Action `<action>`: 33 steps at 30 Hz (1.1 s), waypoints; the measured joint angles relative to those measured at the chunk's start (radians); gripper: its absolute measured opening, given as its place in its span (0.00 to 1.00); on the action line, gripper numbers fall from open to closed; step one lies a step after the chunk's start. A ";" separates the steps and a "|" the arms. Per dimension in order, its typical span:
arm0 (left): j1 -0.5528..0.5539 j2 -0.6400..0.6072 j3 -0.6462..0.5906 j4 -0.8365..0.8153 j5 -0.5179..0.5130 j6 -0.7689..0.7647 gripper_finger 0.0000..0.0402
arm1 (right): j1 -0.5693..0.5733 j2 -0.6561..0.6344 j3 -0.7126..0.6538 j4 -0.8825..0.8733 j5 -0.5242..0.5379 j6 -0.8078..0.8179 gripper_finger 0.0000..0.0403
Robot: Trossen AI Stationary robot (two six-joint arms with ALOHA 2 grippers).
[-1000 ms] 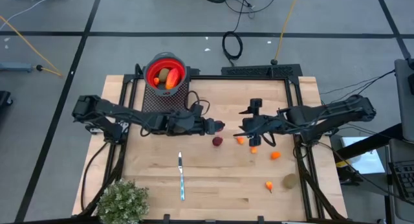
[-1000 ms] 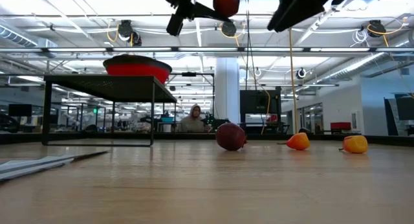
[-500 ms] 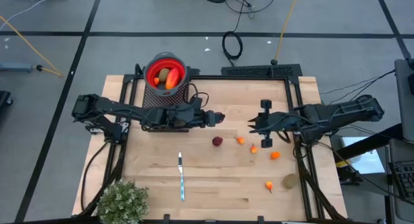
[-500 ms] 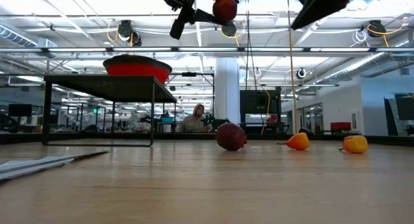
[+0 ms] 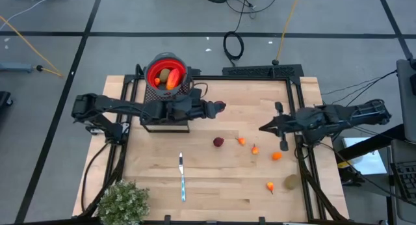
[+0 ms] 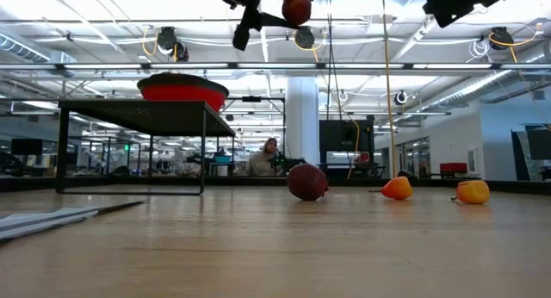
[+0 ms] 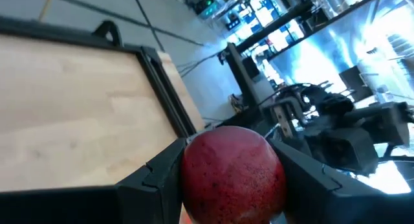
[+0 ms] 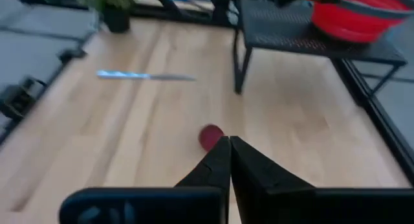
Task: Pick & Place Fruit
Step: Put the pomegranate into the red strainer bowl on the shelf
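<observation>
Left gripper (image 5: 220,108) centre frame in high view, clamped on dark red ball (image 7: 231,173), held well above tabletop, just right of red bowl (image 5: 166,71) on mesh stand (image 5: 166,108), upper left. Step in hand, judging by pose: carry to bowl; next needs swing over rim, then release. Bowl already holds kiwi-like oval (image 5: 165,75) & red-orange fruit (image 5: 173,82). Second dark red ball (image 5: 218,142) on table mid-frame, orange bits (image 5: 277,156) right of it, other kiwi (image 5: 290,181) lower right. Right gripper (image 5: 269,128) parked right of centre, fingers pressed together, empty.
</observation>
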 joint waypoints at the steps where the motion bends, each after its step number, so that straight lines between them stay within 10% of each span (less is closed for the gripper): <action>1: 0.006 -0.009 0.000 -0.008 0.000 0.014 0.47 | 0.000 -0.019 -0.013 0.013 -0.001 0.002 0.00; 33: 0.410 -0.217 0.000 -0.293 0.088 0.398 0.47 | -0.001 -0.348 -0.111 0.076 -0.026 -0.001 0.00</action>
